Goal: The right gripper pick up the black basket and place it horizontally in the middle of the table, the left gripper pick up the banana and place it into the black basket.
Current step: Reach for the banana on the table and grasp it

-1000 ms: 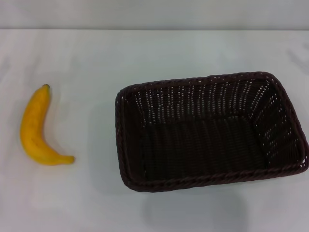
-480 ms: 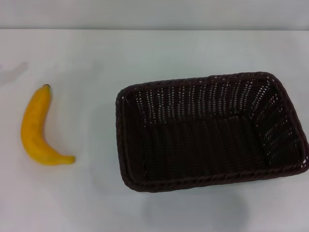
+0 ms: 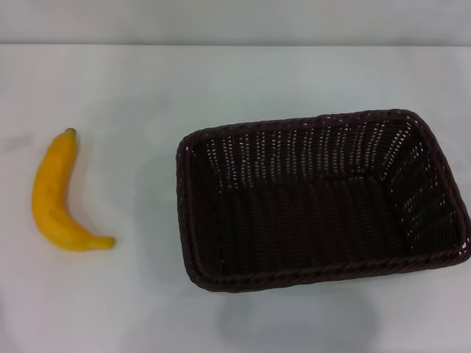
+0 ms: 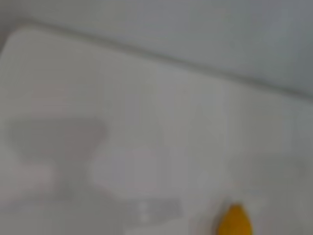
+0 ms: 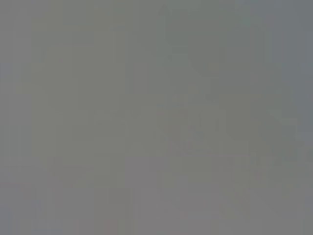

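The black basket [image 3: 316, 198] stands on the white table [image 3: 235, 81], lengthwise across the view, right of the middle, and it is empty. The banana [image 3: 53, 195] lies on the table at the left, apart from the basket, stem end pointing right and toward me. One end of the banana also shows in the left wrist view [image 4: 234, 221], with a faint shadow on the table beside it. Neither gripper shows in any view. The right wrist view is a plain grey blur.
The table's far edge [image 3: 235, 44] runs across the top of the head view, with a pale wall behind it. The table's edge also shows in the left wrist view [image 4: 146, 54].
A faint shadow on the table at the far left has shifted down toward the banana. The basket and banana have not moved.
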{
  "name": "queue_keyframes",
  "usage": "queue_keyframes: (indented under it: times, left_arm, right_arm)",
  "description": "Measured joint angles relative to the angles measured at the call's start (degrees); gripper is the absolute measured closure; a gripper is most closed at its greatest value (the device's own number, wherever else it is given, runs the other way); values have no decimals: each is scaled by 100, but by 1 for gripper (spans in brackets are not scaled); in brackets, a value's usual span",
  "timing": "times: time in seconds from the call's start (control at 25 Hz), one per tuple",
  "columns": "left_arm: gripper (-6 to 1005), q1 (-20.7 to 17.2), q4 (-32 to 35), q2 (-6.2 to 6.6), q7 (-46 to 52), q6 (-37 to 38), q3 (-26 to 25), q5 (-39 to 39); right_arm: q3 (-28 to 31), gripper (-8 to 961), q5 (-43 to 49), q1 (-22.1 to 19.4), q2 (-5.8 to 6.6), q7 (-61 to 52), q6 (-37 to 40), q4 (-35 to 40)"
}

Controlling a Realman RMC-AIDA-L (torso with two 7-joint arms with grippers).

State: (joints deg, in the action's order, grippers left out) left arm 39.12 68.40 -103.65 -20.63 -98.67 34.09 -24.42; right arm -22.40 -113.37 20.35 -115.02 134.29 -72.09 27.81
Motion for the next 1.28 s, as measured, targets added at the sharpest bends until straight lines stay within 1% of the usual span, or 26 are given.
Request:
queue_keyframes:
  times: [0.04,0.2,0.4,0.6,0.68,0.84,1.28]
  left_arm:
    - [190,58,-148,-31,-9,-18,14,150]
    - [191,399,-701,-306,-9,250,137,621]
    - [193,528,-1293,-455,63,659,420,713]
    - [195,786,-1914,-662,118,989,522,829]
    - [195,883,-2161,-688,136,1123,536,927]
    - [197,1075,-2538,-698,237,1220,586,1159]
    - [201,1256,-2627,-707,397,980,664,1667]
  right_arm:
    - [1,382,-9,14,2,4,6,-16]
    - [59,382,-118,-28,17,243,9,-21]
    - [93,383,-137,-12,0,591,41,-31]
    - [96,383,-153,30,0,624,219,-101]
    - [96,384,-153,53,0,643,316,-108]
    - [79,384,-153,120,-6,711,436,-124]
    - [94,385,-152,259,-11,763,606,-136]
